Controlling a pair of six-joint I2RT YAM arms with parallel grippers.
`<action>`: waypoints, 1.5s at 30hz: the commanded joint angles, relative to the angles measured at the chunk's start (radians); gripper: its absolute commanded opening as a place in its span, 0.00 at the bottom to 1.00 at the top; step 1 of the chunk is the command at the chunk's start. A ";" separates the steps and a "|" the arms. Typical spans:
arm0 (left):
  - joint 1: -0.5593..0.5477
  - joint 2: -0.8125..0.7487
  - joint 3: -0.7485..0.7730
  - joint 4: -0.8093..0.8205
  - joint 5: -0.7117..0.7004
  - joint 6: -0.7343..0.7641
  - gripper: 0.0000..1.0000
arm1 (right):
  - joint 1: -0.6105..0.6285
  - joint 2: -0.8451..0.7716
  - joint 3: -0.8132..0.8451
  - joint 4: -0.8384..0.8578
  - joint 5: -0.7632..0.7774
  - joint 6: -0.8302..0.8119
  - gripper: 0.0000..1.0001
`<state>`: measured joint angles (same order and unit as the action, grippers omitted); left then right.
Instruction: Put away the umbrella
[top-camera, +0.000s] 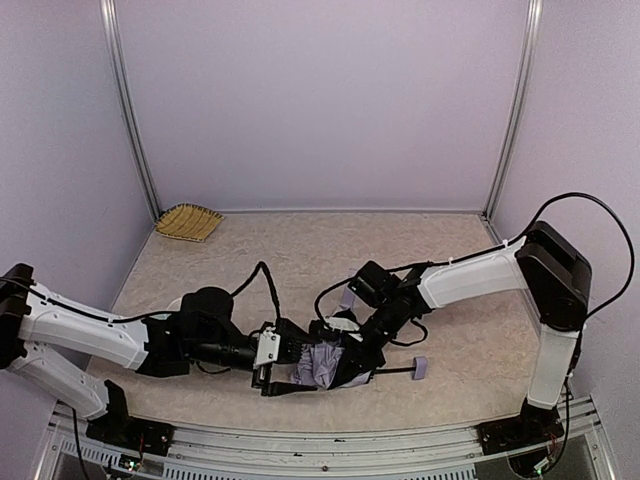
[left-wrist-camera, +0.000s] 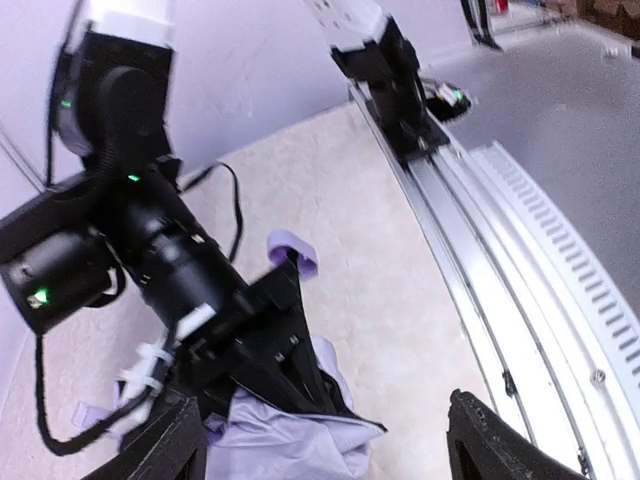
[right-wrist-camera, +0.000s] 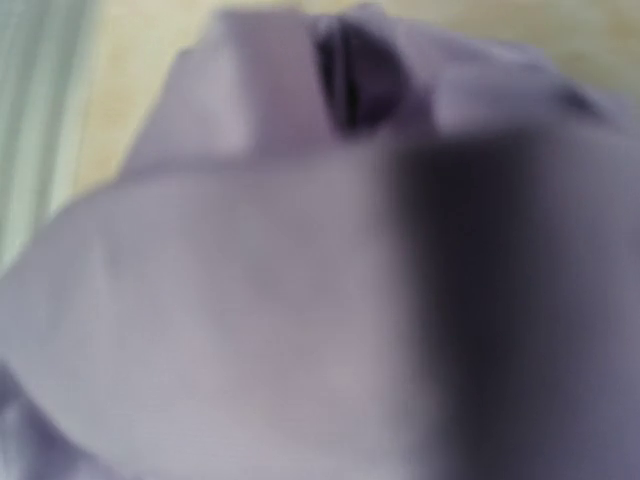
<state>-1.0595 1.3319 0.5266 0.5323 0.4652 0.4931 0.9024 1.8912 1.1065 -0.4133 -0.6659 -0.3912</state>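
Up front on the table (top-camera: 300, 250), the right end effector (top-camera: 350, 365) pinches the umbrella (top-camera: 322, 362); the left end effector (top-camera: 283, 365) stands spread.

Pale lavender walls (top-camera: 320, 100) close in a beige, stone-flecked surface (top-camera: 300, 250) on three sides, under soft, even light. A woven straw tray (top-camera: 188, 221) lies on the surface. Just behind the tray an aluminium post (top-camera: 130, 110) rises in the corner. A matching post (top-camera: 510, 110) stands well to the tray's right. A slotted metal rail (top-camera: 350, 445) edges the side opposite the tray.
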 joint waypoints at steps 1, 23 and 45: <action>-0.074 0.080 0.027 -0.190 -0.241 0.225 0.82 | -0.008 0.131 -0.012 -0.240 -0.158 0.022 0.11; -0.056 0.616 0.420 -0.748 -0.276 0.045 0.41 | -0.114 0.037 -0.016 -0.003 -0.074 0.216 0.52; 0.124 0.840 0.666 -1.046 0.137 -0.046 0.34 | 0.270 -0.766 -0.564 0.510 0.783 0.062 0.63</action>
<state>-0.9417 2.0499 1.2362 -0.2810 0.6266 0.4900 1.0569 1.1007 0.6193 -0.1131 -0.1318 -0.1818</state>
